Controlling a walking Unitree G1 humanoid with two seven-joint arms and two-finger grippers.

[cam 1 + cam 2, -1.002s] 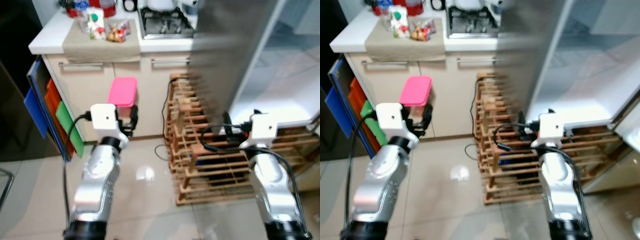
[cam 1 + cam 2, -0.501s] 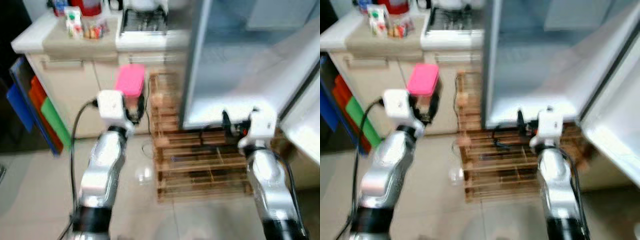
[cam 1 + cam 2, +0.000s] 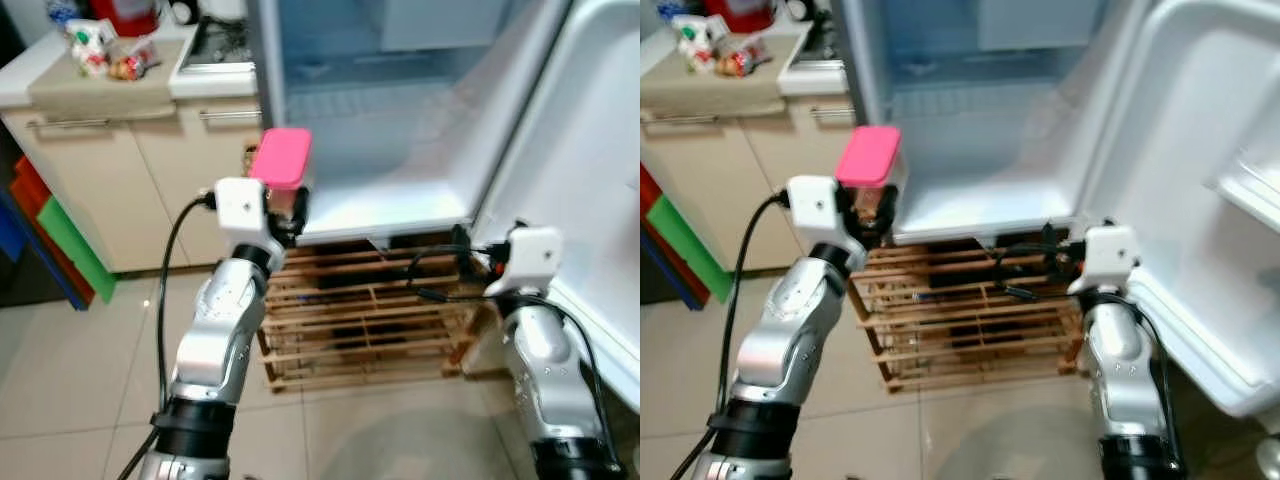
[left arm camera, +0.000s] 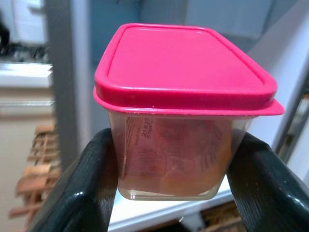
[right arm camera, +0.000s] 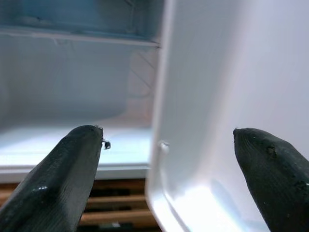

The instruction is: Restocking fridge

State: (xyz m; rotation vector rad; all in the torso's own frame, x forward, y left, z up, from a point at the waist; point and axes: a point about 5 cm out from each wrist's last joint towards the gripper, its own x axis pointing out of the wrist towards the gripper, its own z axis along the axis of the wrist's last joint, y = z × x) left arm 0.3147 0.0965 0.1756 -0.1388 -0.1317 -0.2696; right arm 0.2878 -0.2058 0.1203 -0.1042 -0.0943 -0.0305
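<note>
Left wrist view: left gripper (image 4: 176, 159) clamps clear pink-lidded container (image 4: 178, 145) by sidewalls, fridge (image 3: 400, 215) at 12 o'clock. Likely light, rigid, slick plastic. Right gripper (image 5: 169, 169) spread, empty.

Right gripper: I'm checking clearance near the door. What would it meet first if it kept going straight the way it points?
Probably the inner edge of the open fridge door, which lies between the right gripper fingers' line; depth is unclear.

Bright, even indoor light; soft blur; wrist backgrounds defocused.
</note>
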